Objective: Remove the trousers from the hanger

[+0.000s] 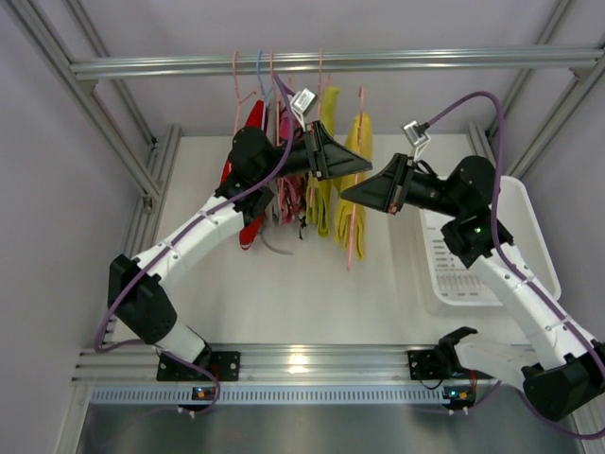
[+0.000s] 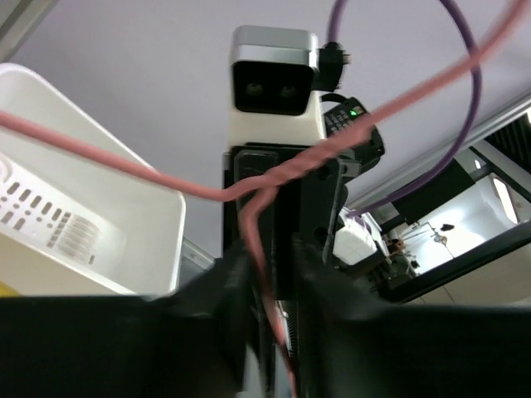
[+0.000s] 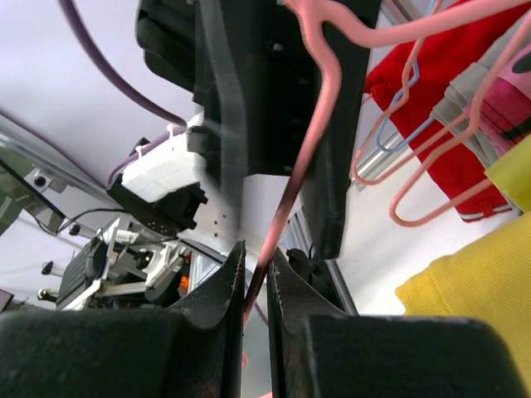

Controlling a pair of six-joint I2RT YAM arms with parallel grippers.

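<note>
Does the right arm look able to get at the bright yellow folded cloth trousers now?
Likely not yet: the right gripper is beside the bright yellow trousers but shut on the pink wire hanger.

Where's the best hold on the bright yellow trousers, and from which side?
Probably the hanging lower end, from the right arm's side: the bright yellow trousers hang long and folded, off the rail, next to the right gripper, which pinches a pink hanger.
</note>
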